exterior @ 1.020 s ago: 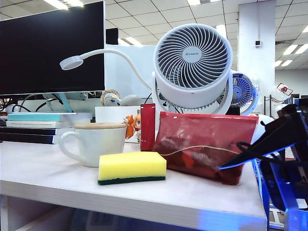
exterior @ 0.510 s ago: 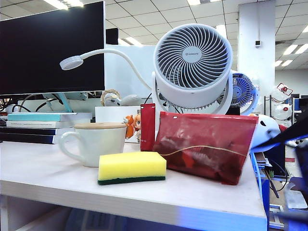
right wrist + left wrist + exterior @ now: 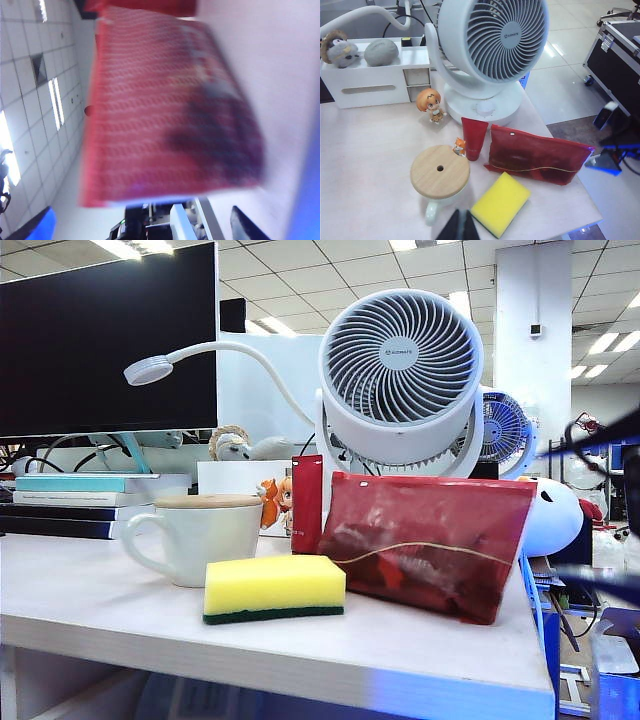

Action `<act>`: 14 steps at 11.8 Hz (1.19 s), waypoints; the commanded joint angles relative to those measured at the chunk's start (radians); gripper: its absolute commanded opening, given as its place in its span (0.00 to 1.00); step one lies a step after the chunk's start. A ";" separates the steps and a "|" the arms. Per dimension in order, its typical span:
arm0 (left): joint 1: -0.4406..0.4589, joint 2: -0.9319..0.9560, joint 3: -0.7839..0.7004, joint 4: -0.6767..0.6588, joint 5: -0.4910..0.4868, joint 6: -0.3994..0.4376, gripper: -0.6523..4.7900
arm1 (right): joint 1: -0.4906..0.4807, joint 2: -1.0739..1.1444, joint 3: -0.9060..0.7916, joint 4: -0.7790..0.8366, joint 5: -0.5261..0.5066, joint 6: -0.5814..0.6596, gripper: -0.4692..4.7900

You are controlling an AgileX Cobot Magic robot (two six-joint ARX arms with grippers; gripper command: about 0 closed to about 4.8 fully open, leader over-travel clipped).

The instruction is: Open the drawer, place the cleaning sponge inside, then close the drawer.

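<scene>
Exterior view: sponge untouched on bench beside mug; right hand, released, has swung off past the bench's right edge. Left hand, clenched, hovers above mug. Drawer unopened.

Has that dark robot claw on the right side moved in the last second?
Yes. The right gripper has swung rightward, away from the red pouch it reached toward, and now sits blurred at the exterior view's right edge.
</scene>
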 commanded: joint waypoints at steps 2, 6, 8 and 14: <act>0.001 -0.002 0.003 0.009 0.005 0.006 0.12 | -0.001 -0.175 0.182 0.018 0.005 0.168 1.00; 0.001 -0.002 0.003 0.009 0.005 0.006 0.12 | 0.006 -0.317 0.425 -0.033 0.000 0.272 1.00; 0.001 -0.002 0.003 0.009 0.005 0.006 0.12 | 0.029 -0.349 0.472 -0.033 0.006 0.294 1.00; 0.001 -0.002 0.003 0.009 0.005 0.006 0.12 | 0.117 -0.373 0.784 -0.117 0.065 0.338 1.00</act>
